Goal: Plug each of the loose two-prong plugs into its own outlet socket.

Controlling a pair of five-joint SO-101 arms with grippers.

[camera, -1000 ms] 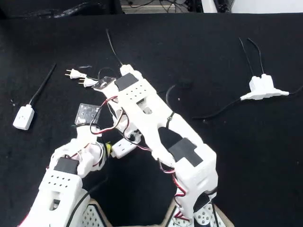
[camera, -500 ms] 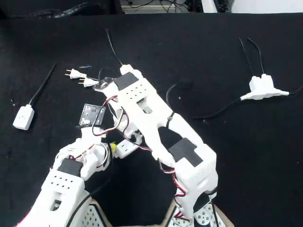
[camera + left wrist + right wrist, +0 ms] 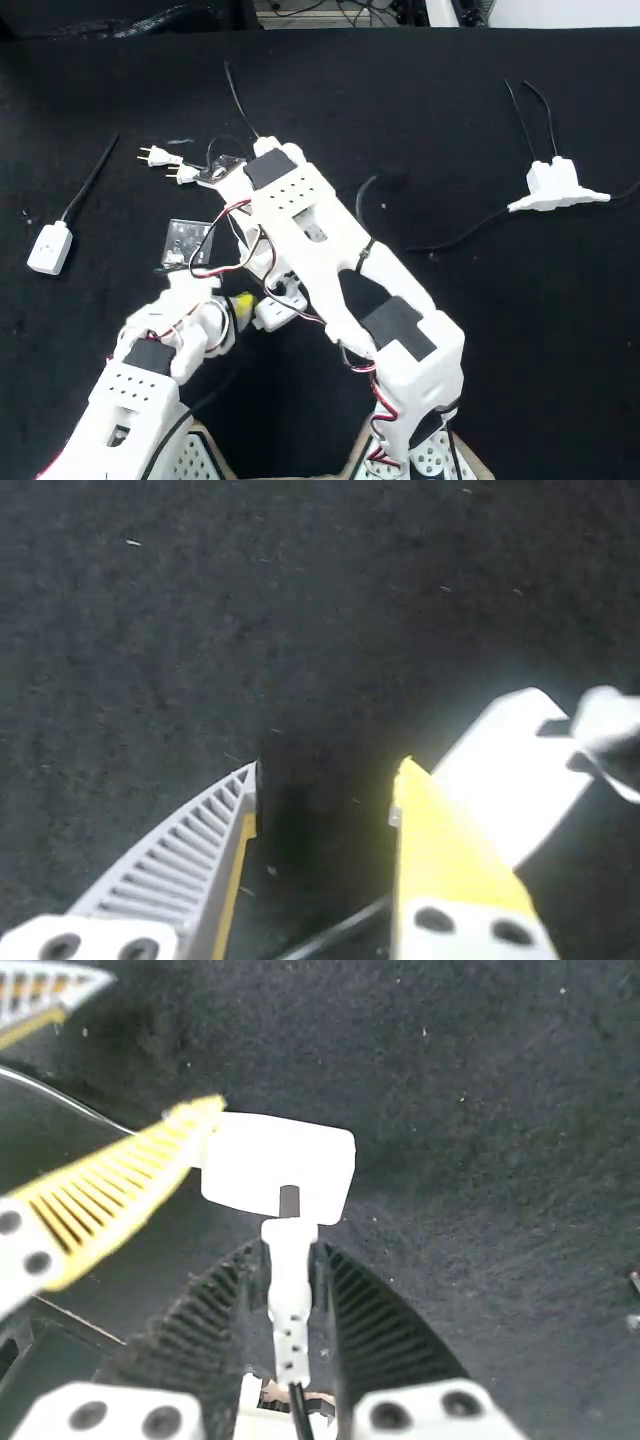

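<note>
Black table (image 3: pixel 500 330), its far edge running behind all the objects. Far left: a white cabled socket (image 3: pixel 50 248), well apart from both arms. Next, loose plugs (image 3: pixel 160 157) just beside the right arm's wrist. Left gripper (image 3: pixel 325 780): jaws spread with nothing between them, and the yellow finger (image 3: pixel 110 1195) touches the centre socket (image 3: pixel 280 1165). Right gripper (image 3: pixel 292 1260): clamped on a plug (image 3: pixel 288 1305) whose front is still short of that socket, prongs showing. From above, the right arm partly covers this socket. Far right: an outlet block (image 3: pixel 553 185) with cables, well apart across a broad stretch of table.
</note>
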